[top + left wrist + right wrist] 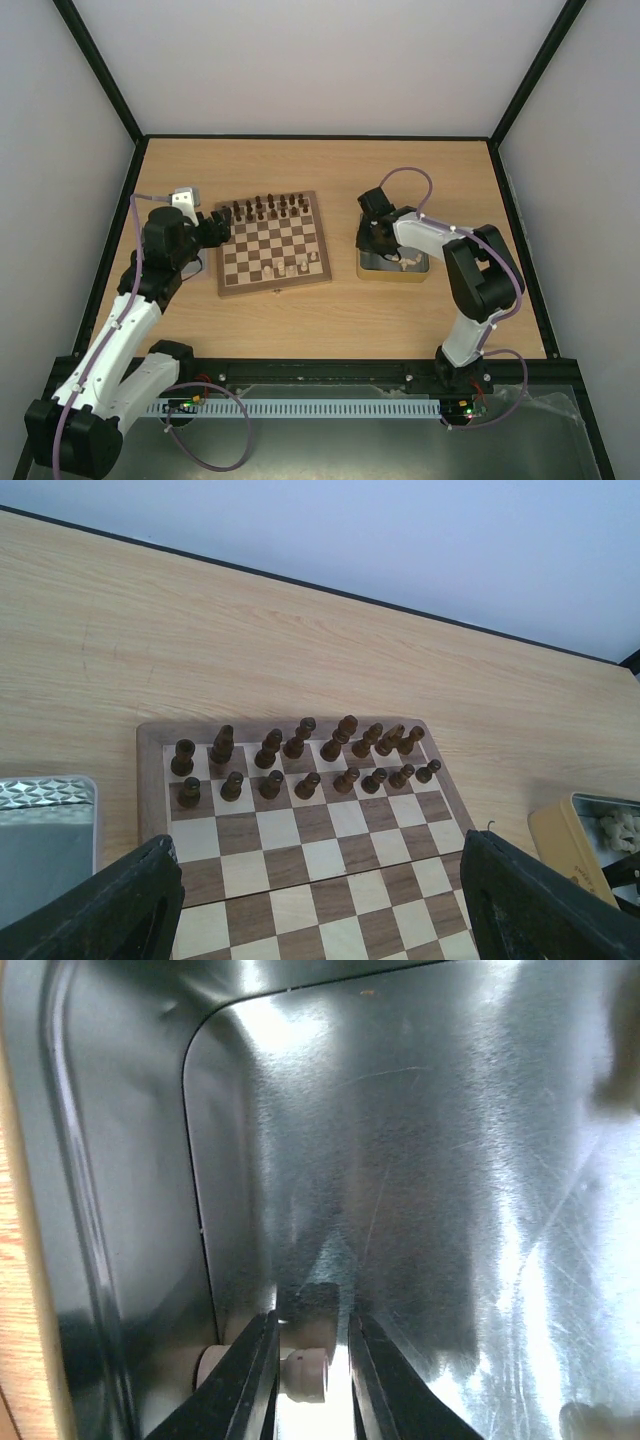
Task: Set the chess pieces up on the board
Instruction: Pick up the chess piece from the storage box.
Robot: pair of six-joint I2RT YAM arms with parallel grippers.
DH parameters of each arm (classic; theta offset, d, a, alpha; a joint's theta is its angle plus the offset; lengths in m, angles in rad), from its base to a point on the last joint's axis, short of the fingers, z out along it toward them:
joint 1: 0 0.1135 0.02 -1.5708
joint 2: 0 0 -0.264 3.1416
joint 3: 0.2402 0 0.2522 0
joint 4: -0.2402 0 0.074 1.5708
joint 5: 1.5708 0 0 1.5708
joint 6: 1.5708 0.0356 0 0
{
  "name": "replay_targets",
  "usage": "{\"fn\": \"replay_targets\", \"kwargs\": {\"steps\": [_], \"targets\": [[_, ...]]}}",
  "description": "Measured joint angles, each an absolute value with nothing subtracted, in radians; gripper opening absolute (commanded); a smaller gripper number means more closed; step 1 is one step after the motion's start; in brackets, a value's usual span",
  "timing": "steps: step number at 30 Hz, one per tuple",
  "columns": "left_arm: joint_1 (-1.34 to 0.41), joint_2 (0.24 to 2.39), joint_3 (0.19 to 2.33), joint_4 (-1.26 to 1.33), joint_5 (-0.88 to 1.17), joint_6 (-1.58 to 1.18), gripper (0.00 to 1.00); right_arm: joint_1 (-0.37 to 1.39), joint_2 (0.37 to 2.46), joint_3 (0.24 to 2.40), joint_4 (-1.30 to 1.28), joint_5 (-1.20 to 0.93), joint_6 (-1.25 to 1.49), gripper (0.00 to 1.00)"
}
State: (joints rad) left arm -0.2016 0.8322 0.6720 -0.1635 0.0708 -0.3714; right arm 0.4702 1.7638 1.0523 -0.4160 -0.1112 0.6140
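- The silver tin [45, 830] lies on the table [330, 330], just outside the left finger of the left pincer [216, 228].
- The left pincer hovers at the left edge of the board [273, 243]. It is released: its fingers [130, 910] stand wide apart, and only checkered squares show below the gap between them.
- Ahead of this pincer, the dark pieces [300, 755] stand upright in two rows along the far side of the board.
- To the right of the left pincer, a few pale chess pieces [295, 268] stand on the near rows of the board, toward its right corner. They are too small to count or tell apart.
- The yellow tin [388, 274] sits a little to the right of the board, not touching it.
- The right pincer [312, 1330] reaches down inside this tin. The loose pale pieces [410, 262] are clustered on the tin floor to its right.
- Between this pincer's fingers lies one pale piece [303, 1375] on the shiny floor, close to the tin wall on the pincer's left.
- The fingers are drawn nearly together on either side of that piece. The left finger seems to touch it, while a bright sliver shows between the piece and the right finger. I cannot tell whether the pincer is clenched on it.
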Motion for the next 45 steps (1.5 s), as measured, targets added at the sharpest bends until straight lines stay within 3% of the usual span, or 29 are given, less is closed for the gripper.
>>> {"fn": "replay_targets", "kwargs": {"steps": [10, 17, 31, 37, 45], "targets": [[-0.202, 0.833, 0.672, -0.163, 0.071, -0.371, 0.77, 0.470, 1.765, 1.052, -0.435, 0.026, 0.604, 0.16], [-0.202, 0.834, 0.672, -0.163, 0.071, -0.371, 0.77, 0.469, 1.737, 1.048, -0.434, 0.025, 0.626, 0.26], [-0.201, 0.835, 0.672, -0.163, 0.071, -0.375, 0.77, 0.437, 1.657, 0.876, -0.236, -0.112, 1.216, 0.28], [-0.201, 0.835, 0.672, -0.163, 0.072, -0.375, 0.77, 0.432, 1.679, 0.876, -0.187, -0.150, 1.353, 0.25], [-0.201, 0.834, 0.672, -0.163, 0.072, -0.375, 0.77, 0.429, 1.711, 0.893, -0.172, -0.125, 1.388, 0.09]]}}
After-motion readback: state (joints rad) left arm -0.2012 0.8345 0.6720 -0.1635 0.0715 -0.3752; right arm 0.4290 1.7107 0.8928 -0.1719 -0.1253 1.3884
